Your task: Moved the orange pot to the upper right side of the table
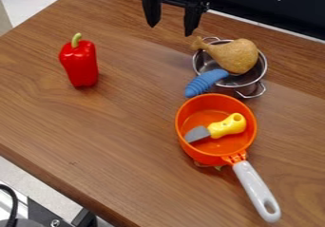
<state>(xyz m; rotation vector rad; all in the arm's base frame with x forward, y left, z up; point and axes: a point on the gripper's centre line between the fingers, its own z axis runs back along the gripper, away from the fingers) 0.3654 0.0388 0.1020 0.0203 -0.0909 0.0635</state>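
Camera view: your empty gripper (pixel 170 30) hangs wide open. You're likely approaching; next, cross to the orange pot (pixel 203 156) and descend.

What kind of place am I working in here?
Probably a robotics lab or workshop with a toy-kitchen setup: a black arm's tool hangs over a wooden table holding an orange pot and a food-like drumstick.

Smooth wood grain here, running across the table (pixel 127 131) beneath the jaws! Nearest them, a shiny metal pot (pixel 242 81); farther out, the orange pot (pixel 204 108), smooth glossy plastic, white handle (pixel 255 188) plastic-looking too. Picture-left of the jaws, a glossy, plastic-looking pepper (pixel 80 65).
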